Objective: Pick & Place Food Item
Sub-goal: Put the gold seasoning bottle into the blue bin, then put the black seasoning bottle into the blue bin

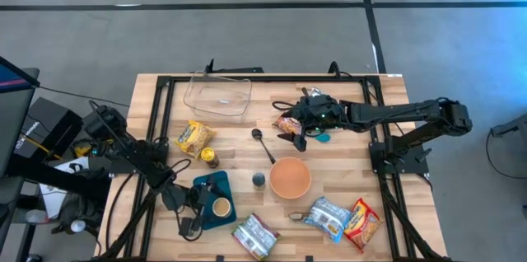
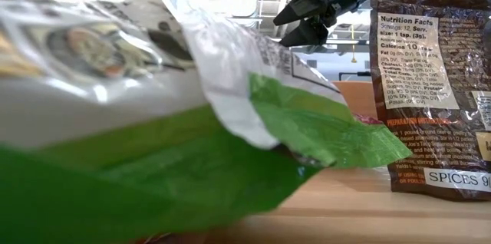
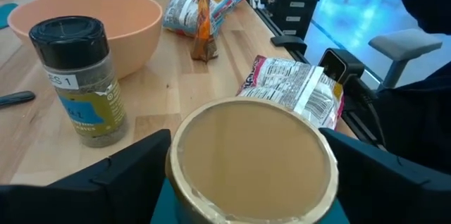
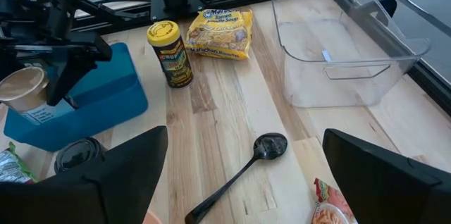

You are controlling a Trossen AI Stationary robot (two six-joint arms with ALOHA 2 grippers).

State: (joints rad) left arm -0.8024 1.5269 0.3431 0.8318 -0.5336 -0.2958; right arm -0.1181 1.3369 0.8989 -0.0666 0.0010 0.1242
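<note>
Two dark robot arms work over a cluttered wooden table [image 1: 346,212].

The left gripper [image 1: 200,202], fingers spread, straddles a tan paper cup [image 1: 221,207] on a teal block [image 1: 216,184] near the front edge. The right gripper [image 1: 301,134], fingers apart, hovers above an orange ramen packet [image 1: 287,123]. Bare wood lies between a black spoon [image 1: 262,142] and the clear plastic tub [image 1: 218,95].

A light wooden plank table with a black metal frame [image 1: 165,81] stands on a smooth grey concrete floor crossed by dark lines [image 1: 247,5]. A grey padded office chair [image 3: 405,46] sits beside the table. Bright ceiling lights [image 2: 245,2] glow overhead.
</note>
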